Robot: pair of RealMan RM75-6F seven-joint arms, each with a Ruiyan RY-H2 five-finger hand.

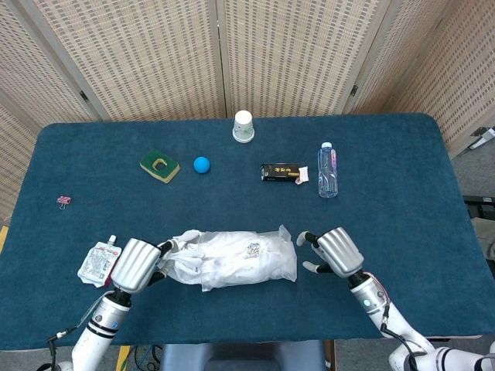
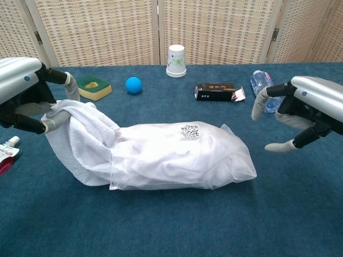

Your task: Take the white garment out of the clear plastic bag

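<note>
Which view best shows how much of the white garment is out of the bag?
Chest view: the white garment hangs from the left hand and runs into the clear plastic bag. Head view shows it bunched and small, partly hidden by that hand.

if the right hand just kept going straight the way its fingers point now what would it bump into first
Probably the closed end of the clear plastic bag. The right hand hangs open beside it with fingers aimed toward the robot's left, and only bare table shows in the gap. Its height above the table is unclear, so it could skim over the bag.
</note>
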